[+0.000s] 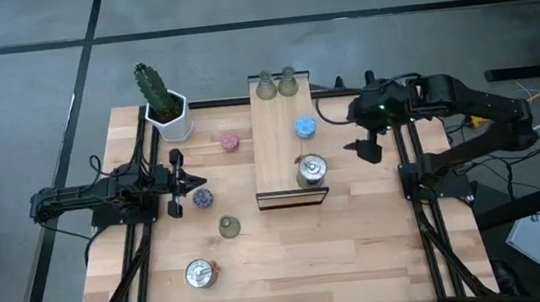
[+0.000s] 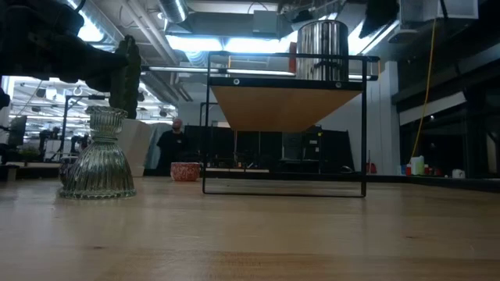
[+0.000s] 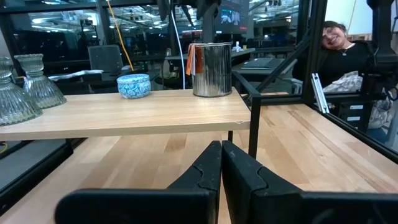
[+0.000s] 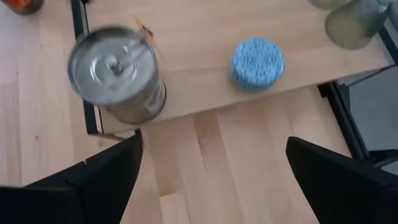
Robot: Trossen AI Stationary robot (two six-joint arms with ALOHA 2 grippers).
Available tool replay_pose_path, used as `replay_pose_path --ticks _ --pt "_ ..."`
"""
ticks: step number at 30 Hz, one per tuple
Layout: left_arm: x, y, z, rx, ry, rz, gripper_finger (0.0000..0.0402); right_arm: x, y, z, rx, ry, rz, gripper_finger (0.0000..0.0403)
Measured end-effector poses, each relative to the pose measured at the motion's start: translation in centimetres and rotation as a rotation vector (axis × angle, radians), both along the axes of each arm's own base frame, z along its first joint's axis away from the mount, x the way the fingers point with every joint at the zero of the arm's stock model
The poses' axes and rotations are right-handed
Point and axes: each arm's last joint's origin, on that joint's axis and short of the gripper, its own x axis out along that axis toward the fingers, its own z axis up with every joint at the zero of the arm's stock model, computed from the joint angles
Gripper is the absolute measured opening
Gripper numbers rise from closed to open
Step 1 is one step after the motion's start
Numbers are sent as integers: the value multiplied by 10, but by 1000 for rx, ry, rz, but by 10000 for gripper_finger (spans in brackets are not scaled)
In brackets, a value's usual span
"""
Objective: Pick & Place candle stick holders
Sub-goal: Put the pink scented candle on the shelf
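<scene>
on the raised board left of the right gripper (image 1: 361,131): two green bell holders (image 1: 275,84), upright, blue holder (image 1: 305,126), silver holder (image 1: 311,170). by the left gripper (image 1: 193,182): pink holder (image 1: 230,141), purple holder (image 1: 202,197), green holder (image 1: 229,227), second silver holder (image 1: 199,273).

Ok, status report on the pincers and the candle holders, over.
Left pincer shut, empty, beside purple holder. Right pincer open, empty, beside the board. Four holders on board, four on table. Nothing blocking.

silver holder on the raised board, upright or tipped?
Upright. The silver holder stands with straight vertical sides on the board in the left wrist view; the high view looks down on its round top.
</scene>
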Motion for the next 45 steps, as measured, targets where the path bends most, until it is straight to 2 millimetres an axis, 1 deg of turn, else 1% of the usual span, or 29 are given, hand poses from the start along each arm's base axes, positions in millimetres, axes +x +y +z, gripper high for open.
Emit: replay_pose_path --ticks 6,11,19,23,27,30,39,45 --pt "0 0 0 0 0 0 6 -15 2 -20 19 -13 -28 398" --pt "0 0 0 0 0 0 6 -22 3 -34 35 0 -48 398" --pt "0 0 0 0 0 0 6 -26 4 -53 38 20 -47 398" --pt "0 0 0 0 0 0 6 -24 4 -64 42 28 -40 398" --pt "0 0 0 0 0 0 6 -21 4 -74 66 14 -22 398" --pt "0 0 0 0 0 0 6 -21 5 -78 74 -18 -12 398" --pt "0 0 0 0 0 0 6 -28 6 -89 85 -84 8 398" --pt "0 0 0 0 0 0 6 -34 7 -103 89 -55 7 398"
